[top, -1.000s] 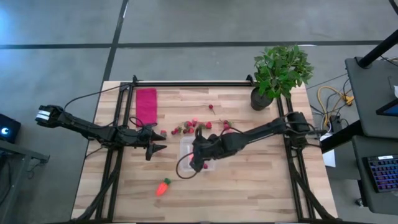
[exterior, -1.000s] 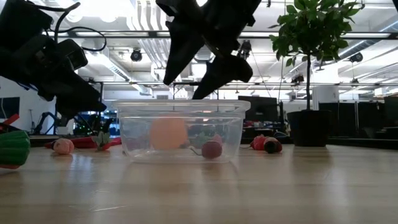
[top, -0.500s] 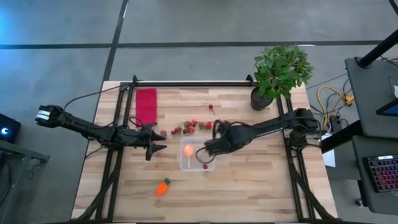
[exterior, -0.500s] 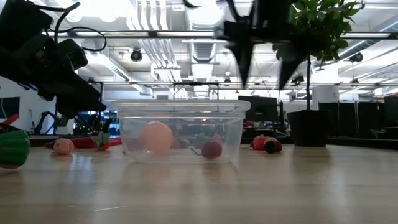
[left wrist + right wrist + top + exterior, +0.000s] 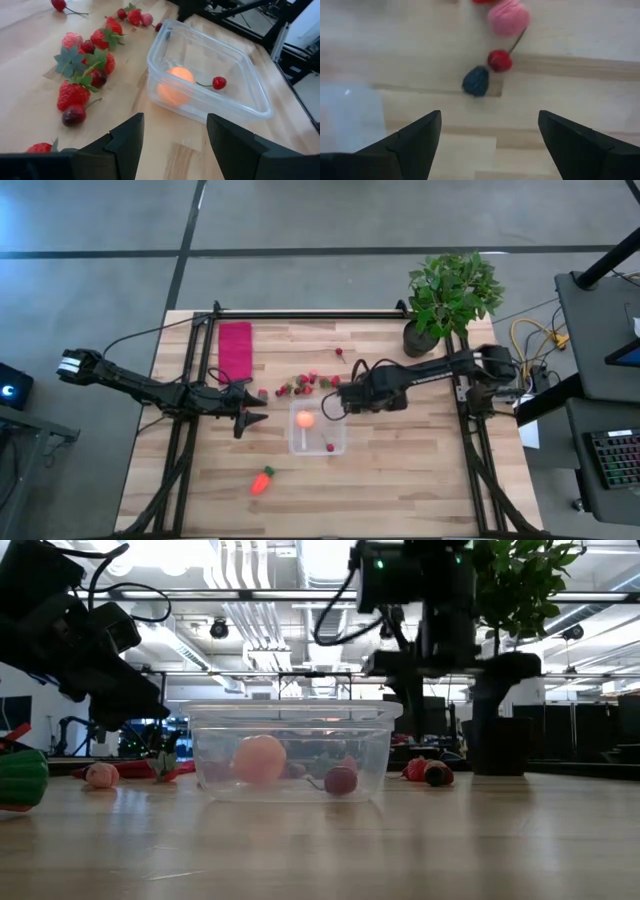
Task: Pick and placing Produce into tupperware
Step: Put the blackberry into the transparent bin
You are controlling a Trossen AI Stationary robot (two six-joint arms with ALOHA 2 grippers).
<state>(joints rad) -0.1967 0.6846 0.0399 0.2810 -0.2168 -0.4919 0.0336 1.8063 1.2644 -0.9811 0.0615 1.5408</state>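
The clear tupperware (image 5: 318,430) stands on the table's middle; the pale orange fruit (image 5: 305,420) and one red cherry (image 5: 330,446) lie on its floor, also seen in the left wrist view as tupperware (image 5: 240,60), fruit (image 5: 172,85) and cherry (image 5: 218,82). Several red and dark berries (image 5: 310,383) lie scattered on the wood beyond it. The carrot (image 5: 262,480) lies nearer the near edge. My right gripper (image 5: 335,402) is open and empty, just past the tupperware's far right corner, over a dark berry (image 5: 476,80) and a cherry (image 5: 500,60). My left gripper (image 5: 255,418) waits open to the tupperware's left.
A red cloth (image 5: 236,345) lies at the far left of the table and a potted plant (image 5: 450,295) stands at the far right corner. Black frame rails (image 5: 300,313) run along the far edge and both sides. Bare wood lies near and right of the tupperware.
My right gripper has drawn back from over the tupperware toward the table's far right and now hangs over the berries beside it. The pale fruit, hidden under the gripper from above a second ago, shows in the tupperware and has rolled a little on its floor.
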